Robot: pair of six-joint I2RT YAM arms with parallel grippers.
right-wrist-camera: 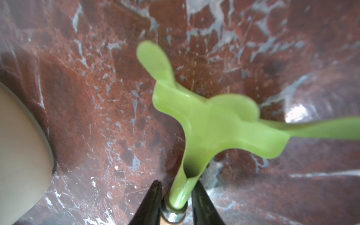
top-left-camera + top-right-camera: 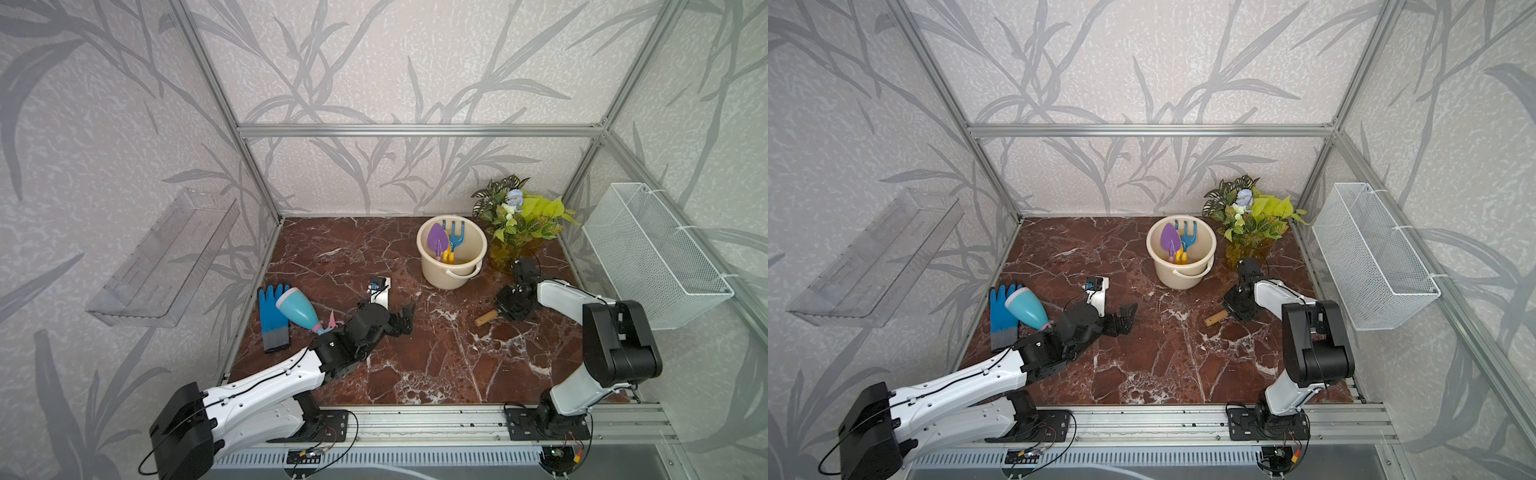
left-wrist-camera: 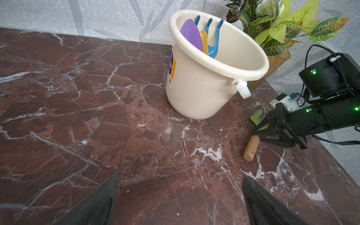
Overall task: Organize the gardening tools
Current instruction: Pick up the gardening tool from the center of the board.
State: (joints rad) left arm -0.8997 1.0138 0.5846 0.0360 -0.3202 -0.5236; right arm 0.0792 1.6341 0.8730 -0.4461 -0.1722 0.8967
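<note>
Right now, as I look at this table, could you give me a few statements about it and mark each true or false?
1. The purple trowel stands in the bucket. True.
2. The spray bottle stands upright. False: it lies on its side on the glove.
3. The green rake is in the bucket. False: it is outside, on the table side.
4. The left gripper holds a tool. False: it is open and empty.
5. The right gripper has a finger on either side of the rake's neck. True.

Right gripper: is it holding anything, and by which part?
Green rake, pinched by right gripper at the metal collar between head and wooden handle. Left gripper empty.
</note>
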